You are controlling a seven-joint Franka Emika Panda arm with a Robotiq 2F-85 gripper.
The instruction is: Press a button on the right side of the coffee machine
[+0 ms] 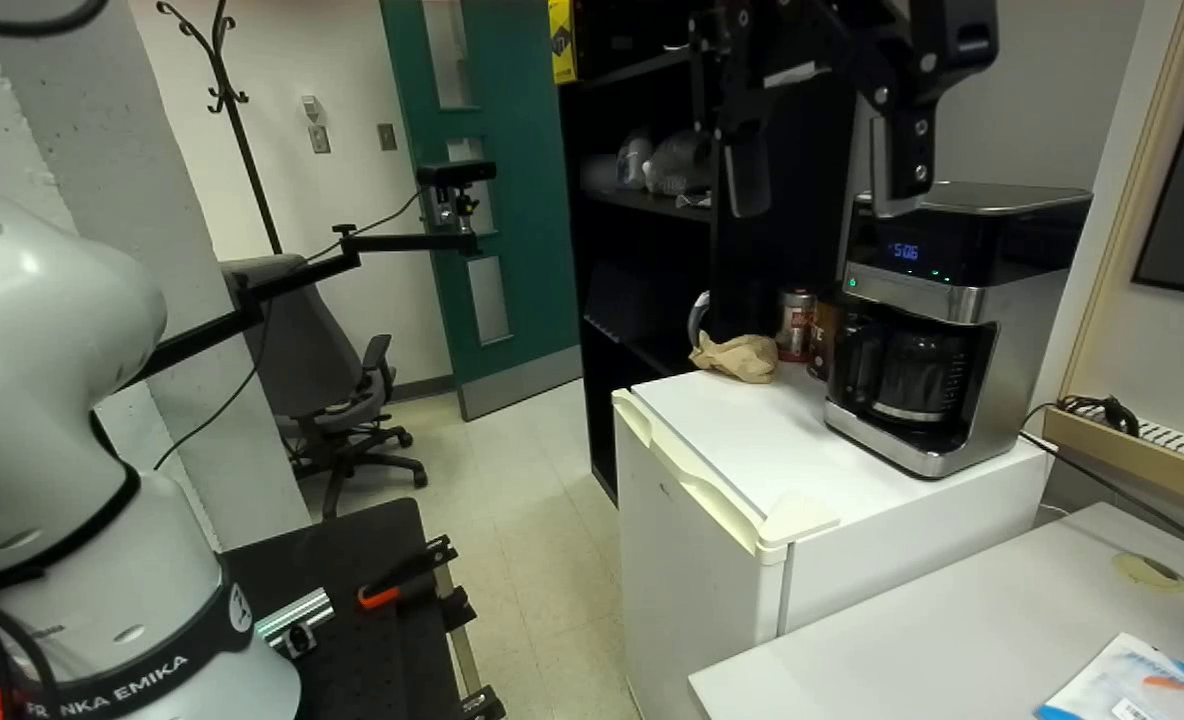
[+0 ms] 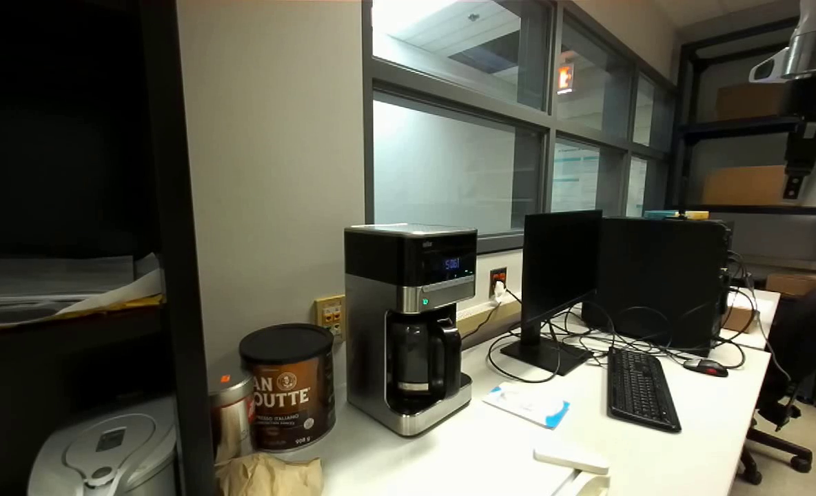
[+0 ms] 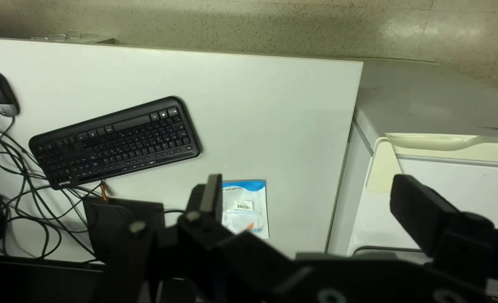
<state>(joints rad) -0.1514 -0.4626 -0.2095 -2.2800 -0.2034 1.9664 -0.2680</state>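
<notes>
The coffee machine (image 1: pixel 1017 350) is a boxy black and silver drip maker with a dark carafe (image 1: pixel 917 375). It stands upright on the white fridge and also shows in an exterior view (image 2: pixel 373 337). Its front has a blue lit display (image 1: pixel 904 251), small green lights and a green lit button (image 1: pixel 852 283) at the left end of the silver strip. My gripper (image 1: pixel 820 190) is open and empty, pointing down, well above the fridge and desk. It hangs far from the machine at the right edge of an exterior view (image 2: pixel 794 179). In the wrist view its fingers (image 3: pixel 310 189) are wide apart.
The white fridge (image 1: pixel 712 600) adjoins a white desk (image 1: pixel 882 650) with a packet (image 1: pixel 1137 685), a keyboard (image 2: pixel 642 389) and a monitor (image 2: pixel 561 269). A coffee tin (image 2: pixel 287 399) and crumpled brown paper (image 1: pixel 737 357) lie beside the machine. A black shelf (image 1: pixel 642 330) stands behind.
</notes>
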